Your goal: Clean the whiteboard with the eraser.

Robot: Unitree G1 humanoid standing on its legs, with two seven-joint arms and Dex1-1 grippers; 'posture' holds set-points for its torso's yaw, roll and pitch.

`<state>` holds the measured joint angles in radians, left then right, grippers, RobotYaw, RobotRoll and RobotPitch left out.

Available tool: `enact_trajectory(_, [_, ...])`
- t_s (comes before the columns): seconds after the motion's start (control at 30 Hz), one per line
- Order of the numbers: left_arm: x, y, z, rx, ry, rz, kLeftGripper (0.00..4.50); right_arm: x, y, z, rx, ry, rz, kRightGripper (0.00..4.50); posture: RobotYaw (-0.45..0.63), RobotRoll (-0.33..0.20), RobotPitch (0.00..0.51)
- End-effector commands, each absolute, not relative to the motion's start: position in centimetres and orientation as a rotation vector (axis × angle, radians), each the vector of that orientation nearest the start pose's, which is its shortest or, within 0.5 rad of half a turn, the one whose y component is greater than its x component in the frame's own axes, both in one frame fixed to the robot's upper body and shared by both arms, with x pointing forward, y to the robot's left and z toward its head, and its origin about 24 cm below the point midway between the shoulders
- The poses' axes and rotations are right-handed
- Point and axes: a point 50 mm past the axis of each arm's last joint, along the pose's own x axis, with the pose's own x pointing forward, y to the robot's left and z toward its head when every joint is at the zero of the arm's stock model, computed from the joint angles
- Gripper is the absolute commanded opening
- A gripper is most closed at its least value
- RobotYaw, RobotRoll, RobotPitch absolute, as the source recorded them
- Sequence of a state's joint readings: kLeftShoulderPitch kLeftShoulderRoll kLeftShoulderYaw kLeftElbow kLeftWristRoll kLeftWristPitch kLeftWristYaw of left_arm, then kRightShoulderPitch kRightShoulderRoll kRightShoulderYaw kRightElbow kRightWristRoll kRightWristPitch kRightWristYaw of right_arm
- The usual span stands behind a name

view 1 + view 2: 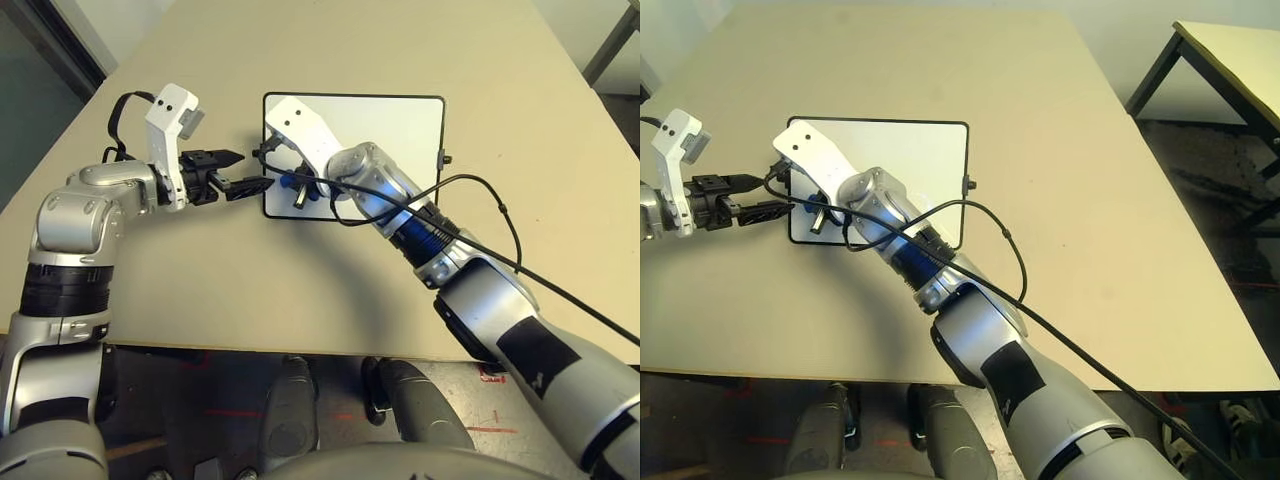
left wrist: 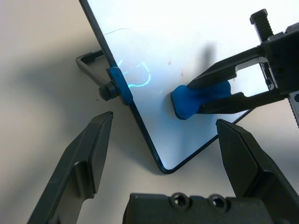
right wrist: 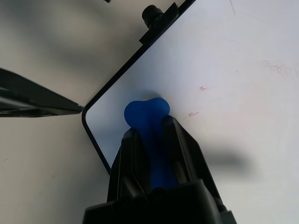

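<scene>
The whiteboard lies flat on the tan table, black-framed, with a black knob on its short side. A faint blue drawing and tiny red specks remain near that side. My right gripper is shut on the blue eraser, whose end presses on the board close to its near left corner. My left gripper stands open at the board's left edge, one finger off the board and the other finger over it, holding nothing.
A black cable loops from my right forearm over the table beside the board. The table's front edge runs close below my arms. A second table stands off to the far right.
</scene>
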<state>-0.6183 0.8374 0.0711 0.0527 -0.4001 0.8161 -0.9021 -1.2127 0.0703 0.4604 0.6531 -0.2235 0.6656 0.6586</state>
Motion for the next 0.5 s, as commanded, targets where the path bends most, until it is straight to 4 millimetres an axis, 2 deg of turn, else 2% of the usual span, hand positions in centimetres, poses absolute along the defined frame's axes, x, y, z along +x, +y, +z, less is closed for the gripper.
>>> enact_trajectory(0.03, [31.0,25.2,20.6,0.218,0.332,-0.689,4.50,37.0,3.5,21.1,-0.704,0.219,0.862,0.59,0.05,0.000,0.169])
enact_trajectory(0.17, [31.0,25.2,20.6,0.218,0.332,-0.691,4.50,37.4,3.7,21.7,-0.686,0.207,0.848,0.59,0.05,0.000,0.168])
enact_trajectory(0.27, [31.0,25.2,20.6,0.217,0.331,-0.692,4.50,37.3,3.9,21.2,-0.696,0.226,0.857,0.59,0.05,0.000,0.168])
enact_trajectory(0.5, [30.9,25.0,20.5,0.213,0.335,-0.695,4.50,35.6,3.7,17.9,-0.778,0.357,0.941,0.59,0.05,0.000,0.172])
